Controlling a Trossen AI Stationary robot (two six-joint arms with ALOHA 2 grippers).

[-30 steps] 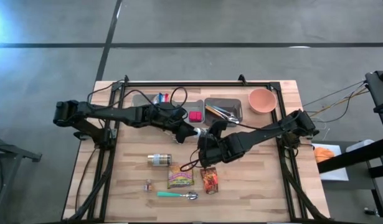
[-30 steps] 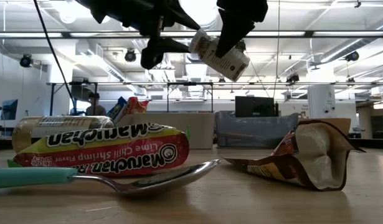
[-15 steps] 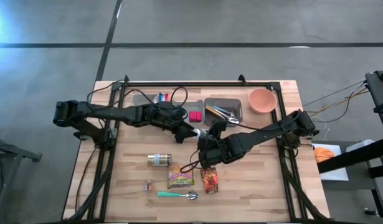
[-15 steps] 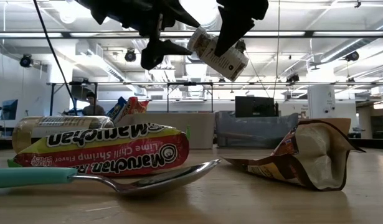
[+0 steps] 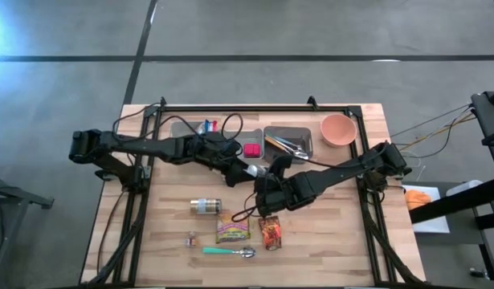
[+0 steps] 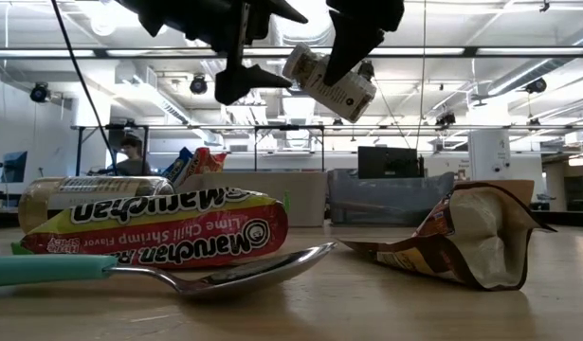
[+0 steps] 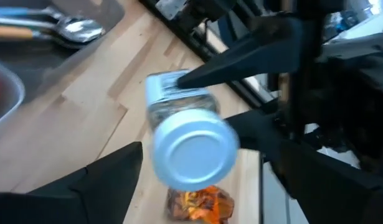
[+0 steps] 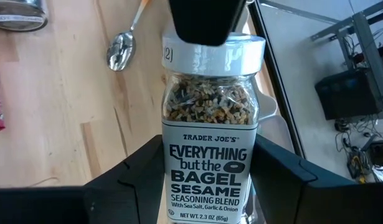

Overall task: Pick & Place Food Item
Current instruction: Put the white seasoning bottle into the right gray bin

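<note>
Right wrist view shows our right gripper (image 8: 207,180) clamped on the seasoning jar (image 8: 208,130) aloft over the table (image 5: 327,241), left gripper (image 6: 258,43) spread wide beside its lid, so we judge a handover not yet complete; next, close the left gripper on the jar.

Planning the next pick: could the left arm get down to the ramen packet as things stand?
Probably yes. The left gripper is open and empty, beside the seasoning jar held aloft by the right gripper. The Maruchan ramen packet lies uncovered on the table, though the right arm hangs close above it.
</note>
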